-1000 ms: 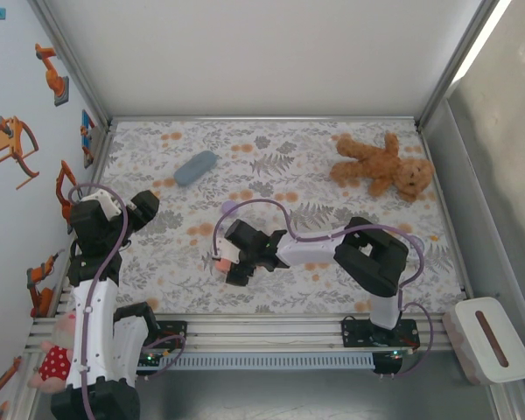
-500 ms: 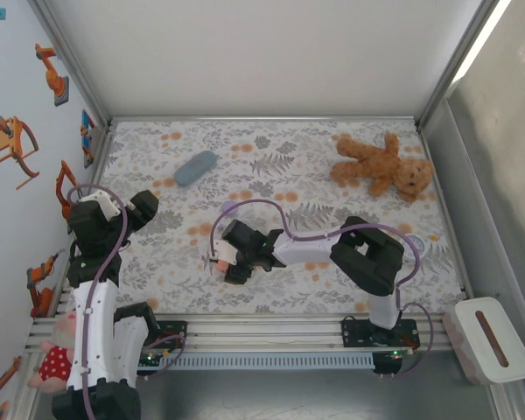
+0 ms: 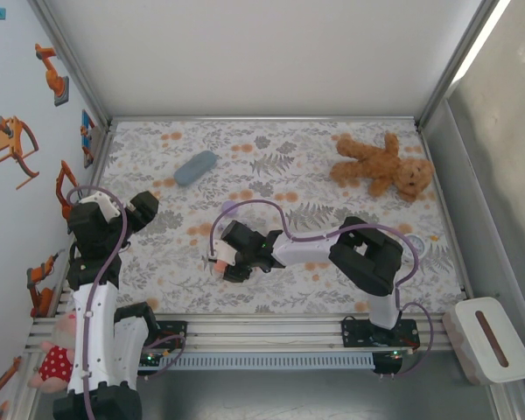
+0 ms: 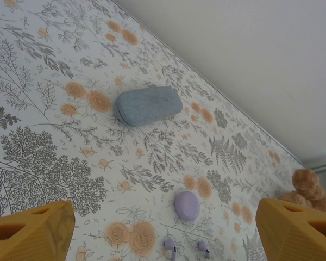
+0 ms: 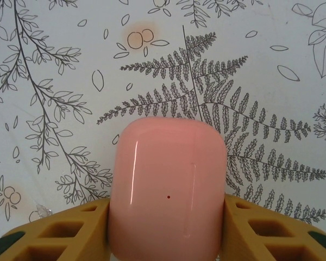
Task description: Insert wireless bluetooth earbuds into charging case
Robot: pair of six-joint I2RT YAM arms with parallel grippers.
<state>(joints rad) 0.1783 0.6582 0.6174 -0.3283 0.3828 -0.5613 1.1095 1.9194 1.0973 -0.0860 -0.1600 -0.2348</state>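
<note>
A glossy salmon-pink charging case sits between the yellow fingers of my right gripper, which press on both its sides; it rests low over the floral mat near the middle front. Two pale lilac earbuds lie on the mat just below a small round lilac case. My left gripper hangs open above the left of the mat, holding nothing.
A blue-grey oblong case lies at the back left of the mat. A brown teddy bear sprawls at the back right. White walls close in the back and sides. A white box stands off the table at the front right.
My right gripper's fingers have closed in from wide apart onto the pink case, and the gripper has shifted slightly left. The left arm has stayed still.
</note>
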